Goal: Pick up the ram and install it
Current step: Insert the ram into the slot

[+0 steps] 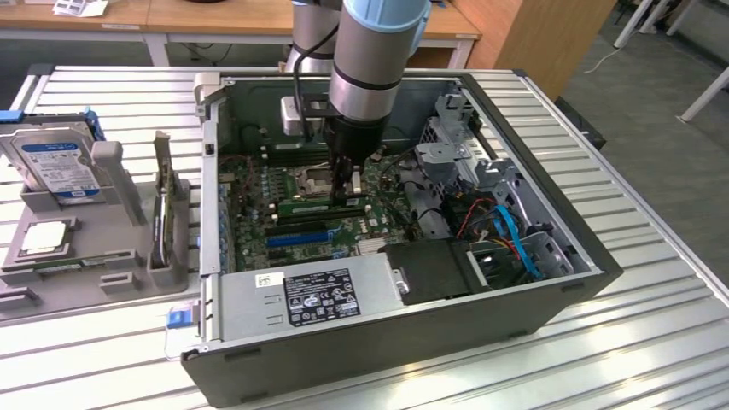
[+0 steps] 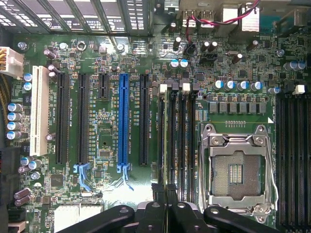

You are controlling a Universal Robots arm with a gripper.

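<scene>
My gripper (image 1: 354, 192) reaches straight down into the open computer case (image 1: 569, 256), just beside the processor socket. Its dark fingers (image 2: 158, 199) stand close together, shut on the top edge of the ram (image 2: 170, 141). From the wrist the ram appears edge-on, as a thin green strip running along one of the black memory slots (image 2: 189, 136). In the exterior view the ram (image 1: 307, 206) is a long green stick standing on edge at the slots under the fingers. Whether it is pressed fully down I cannot tell.
The bare processor socket (image 2: 235, 170) with its metal frame lies beside the slots. A power supply (image 1: 313, 295), drive cage (image 1: 450, 158) and blue and red cables (image 1: 507, 235) crowd the case. A grey fixture (image 1: 119, 273) at the exterior view's left holds a hard drive (image 1: 51, 162) and a processor chip (image 1: 43, 237).
</scene>
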